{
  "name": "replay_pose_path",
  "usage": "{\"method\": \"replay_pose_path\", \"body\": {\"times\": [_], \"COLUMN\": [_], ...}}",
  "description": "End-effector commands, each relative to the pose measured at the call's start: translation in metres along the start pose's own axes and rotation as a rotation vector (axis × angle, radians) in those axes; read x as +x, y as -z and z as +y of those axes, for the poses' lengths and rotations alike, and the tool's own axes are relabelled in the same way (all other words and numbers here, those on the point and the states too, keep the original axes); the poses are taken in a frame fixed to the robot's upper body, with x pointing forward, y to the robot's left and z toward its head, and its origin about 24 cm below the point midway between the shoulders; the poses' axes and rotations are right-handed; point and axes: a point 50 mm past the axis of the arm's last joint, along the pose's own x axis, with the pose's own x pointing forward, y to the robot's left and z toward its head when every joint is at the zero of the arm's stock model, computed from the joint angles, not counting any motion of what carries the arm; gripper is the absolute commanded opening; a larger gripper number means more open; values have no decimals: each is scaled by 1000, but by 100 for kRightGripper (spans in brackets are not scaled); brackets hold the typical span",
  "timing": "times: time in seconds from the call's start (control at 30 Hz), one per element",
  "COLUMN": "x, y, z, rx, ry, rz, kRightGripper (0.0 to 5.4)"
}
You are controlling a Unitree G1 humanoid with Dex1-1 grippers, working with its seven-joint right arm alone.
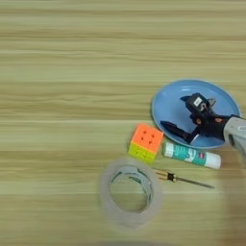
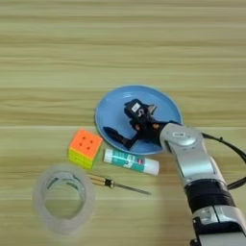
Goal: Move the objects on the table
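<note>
**Open gripper over the blue plate, four small things beside it**

We take the round light-blue plate (image 2: 163, 103) as our landmark on the wide light wood-grain table (image 1: 72, 57). Our right arm, a silver forearm (image 2: 192, 158), comes in from the plate's near right side, and its gripper of two black fingers (image 2: 122, 120) is above the plate's inner surface. The fingers stand clearly apart, with nothing between them: one black finger (image 2: 115, 135) reaches low over the plate's near-left rim, the other (image 2: 132, 107) sits further in, toward the plate's centre. We cannot tell whether either fingertip touches the plate or merely hovers over it.

Just outside the plate's near rim lies the white-green glue stick (image 2: 130, 161), on its side, running along the rim; the lower finger is close above and behind its left end, but apart from it. To the near left of the plate sits the small orange-and-yellow puzzle cube (image 2: 85, 147), orange face up, apart from the rim and only a short way from the lower finger's tip. Nearer to us than the glue stick lies the thin brown-yellow stick (image 2: 115, 184), flat, with a slim dark point toward the right. Furthest from the plate, to its near left, the clear tape roll (image 2: 62, 198) lies flat, close to the stick's yellow end.
</note>
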Motion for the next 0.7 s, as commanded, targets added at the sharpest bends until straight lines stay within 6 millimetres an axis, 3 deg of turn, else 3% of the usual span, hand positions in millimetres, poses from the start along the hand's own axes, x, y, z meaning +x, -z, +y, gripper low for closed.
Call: {"method": "replay_pose_path", "body": {"times": [0.03,0.7], "x": [0,39], "y": [-23,-39], "z": [-9,25], "rx": [-27,60], "ry": [5,-131], "rz": [-68,-148], "kRightGripper": [539,539]}}
